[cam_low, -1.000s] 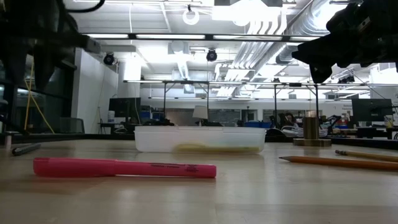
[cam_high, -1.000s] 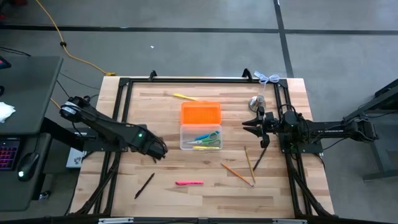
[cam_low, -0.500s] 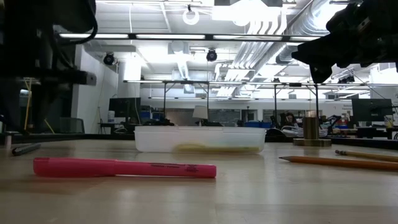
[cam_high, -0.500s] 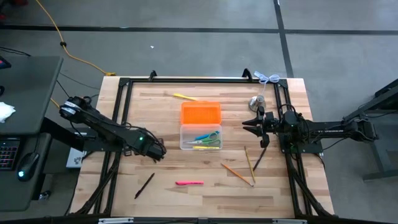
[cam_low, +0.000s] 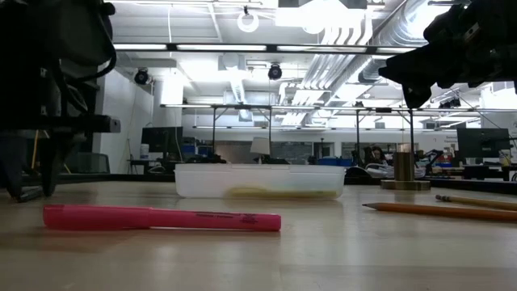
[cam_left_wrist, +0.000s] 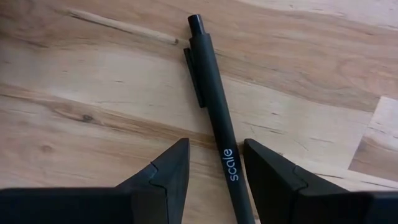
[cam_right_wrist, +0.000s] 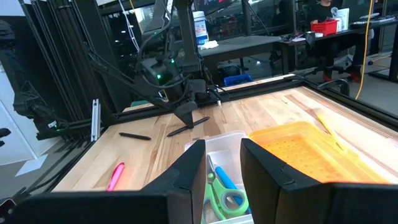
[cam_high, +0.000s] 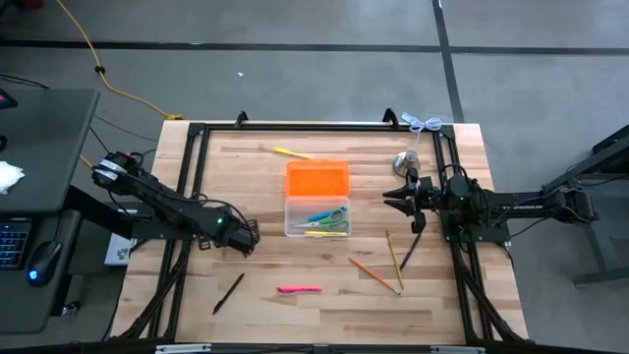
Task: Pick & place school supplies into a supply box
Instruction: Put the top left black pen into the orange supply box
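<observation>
A: Left gripper (cam_left_wrist: 211,180) pose?
B: Low over the table (cam_high: 256,167), fingers spread, straddling the black pen (cam_left_wrist: 214,118) — no contact visible. Pen lies flat, long axis running away from the gripper, clip end far.
A: Right gripper (cam_right_wrist: 222,171)?
B: Parked, fingers apart, beside the supply box (cam_high: 316,200).

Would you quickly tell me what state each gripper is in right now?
Left gripper: open, fingers astride the black pen, not gripping.
Right gripper: open, empty.

Pale wood-grain bench (cam_high: 324,305); bright orange lid (cam_high: 317,180); pink marker (cam_high: 299,289); black pen (cam_left_wrist: 217,118) with white lettering; green-handled scissors (cam_right_wrist: 225,197); yellow pen (cam_high: 292,152).
</observation>
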